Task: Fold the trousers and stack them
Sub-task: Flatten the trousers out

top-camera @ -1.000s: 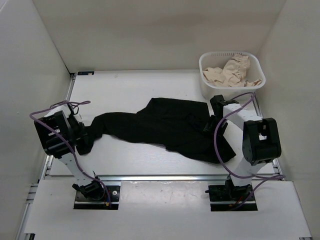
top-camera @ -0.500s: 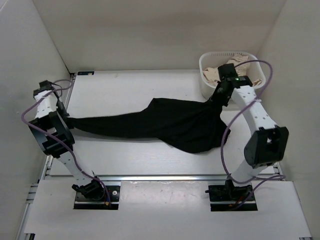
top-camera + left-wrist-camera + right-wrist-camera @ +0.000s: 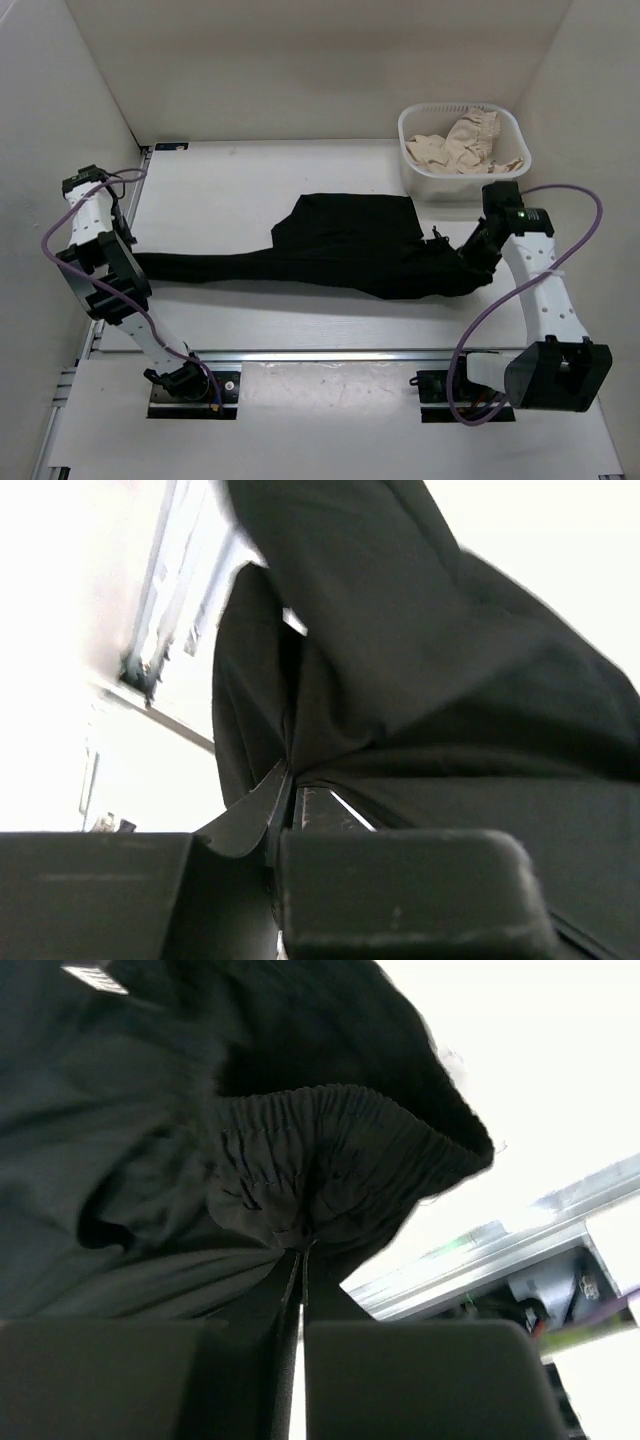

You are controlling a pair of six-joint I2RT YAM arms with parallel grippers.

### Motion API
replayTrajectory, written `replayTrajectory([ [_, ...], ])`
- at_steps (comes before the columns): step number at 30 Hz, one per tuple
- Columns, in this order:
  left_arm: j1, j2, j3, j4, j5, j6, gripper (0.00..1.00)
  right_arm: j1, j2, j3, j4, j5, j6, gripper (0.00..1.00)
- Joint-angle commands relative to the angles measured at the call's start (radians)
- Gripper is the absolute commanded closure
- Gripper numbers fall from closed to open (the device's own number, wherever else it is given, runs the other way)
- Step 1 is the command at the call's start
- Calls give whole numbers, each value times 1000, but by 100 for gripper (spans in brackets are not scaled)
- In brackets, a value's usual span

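Observation:
The black trousers [image 3: 340,245] lie stretched left to right across the table. My left gripper [image 3: 135,262] is shut on the leg end at the left; in the left wrist view the fabric [image 3: 420,650] runs out of the closed jaws. My right gripper [image 3: 470,262] is shut on the gathered waistband at the right; in the right wrist view the elastic band [image 3: 330,1150] bunches just beyond the closed fingers. The upper part of the trousers forms a wider flap near the table's middle.
A white basket [image 3: 410,140] stands at the back right and holds a beige ruffled garment [image 3: 465,145]. White walls enclose the table on three sides. A metal rail [image 3: 320,354] runs along the front edge.
The right gripper has swung from near the basket down and to the right with the waistband. The trousers are now pulled longer and flatter. The left arm has risen and moved to the left.

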Motion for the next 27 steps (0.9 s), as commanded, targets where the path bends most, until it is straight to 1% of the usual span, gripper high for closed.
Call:
replayTrajectory([
  [1, 24, -28, -45, -37, -74, 1, 86, -44, -85, -128, -75, 108, 22, 99],
  [2, 24, -50, -71, -49, -65, 1, 81, -44, -104, -169, -84, 108, 56, 81],
  [3, 24, -68, -152, -49, -56, 1, 73, -44, -122, -215, -84, 108, 71, 62],
  [4, 24, -88, -201, -49, -66, 1, 63, -55, -158, -260, -95, 108, 87, 38],
  [5, 24, -126, -246, -49, -66, 1, 53, -71, -176, -332, -95, 108, 114, 12],
  [6, 47, -142, -311, -49, -66, 1, 40, -81, -214, -354, -109, 120, 128, 8],
  [7, 59, -156, -327, -27, -66, 1, 35, -90, -236, -368, -119, 149, 144, 6],
  [9, 110, -165, -327, 15, -66, 1, 28, -110, -283, -357, -120, 181, 180, 3],
  [10, 127, -150, -291, 15, -66, 1, 24, -124, -284, -343, -110, 198, 181, 3],
  [12, 176, -101, -239, 26, -37, 1, 24, -124, -262, -320, -86, 207, 191, 3],
  [13, 188, -81, -197, 35, -1, 1, 24, -124, -242, -320, -45, 207, 191, 3],
  [14, 199, -62, -186, 44, 15, 1, 24, -124, -219, -320, -22, 207, 181, 3],
  [16, 199, -16, -186, 75, 24, 1, 24, -133, -152, -345, 37, 156, 152, 3],
  [17, 199, -16, -208, 85, 24, 1, 24, -133, -135, -345, 116, 60, 132, 3],
  [19, 199, -5, -238, 116, 38, 1, 23, -133, -112, -383, 161, 5, 118, 3],
  [20, 199, -5, -279, 159, 38, 1, 23, -133, -103, -397, 190, -9, 118, 3],
  [24, 199, 4, -343, 237, 29, 1, 21, -133, -89, -507, 238, -18, 118, 3],
  [27, 199, 40, -355, 247, 61, 1, 21, -133, -32, -535, 293, -18, 118, 6],
])
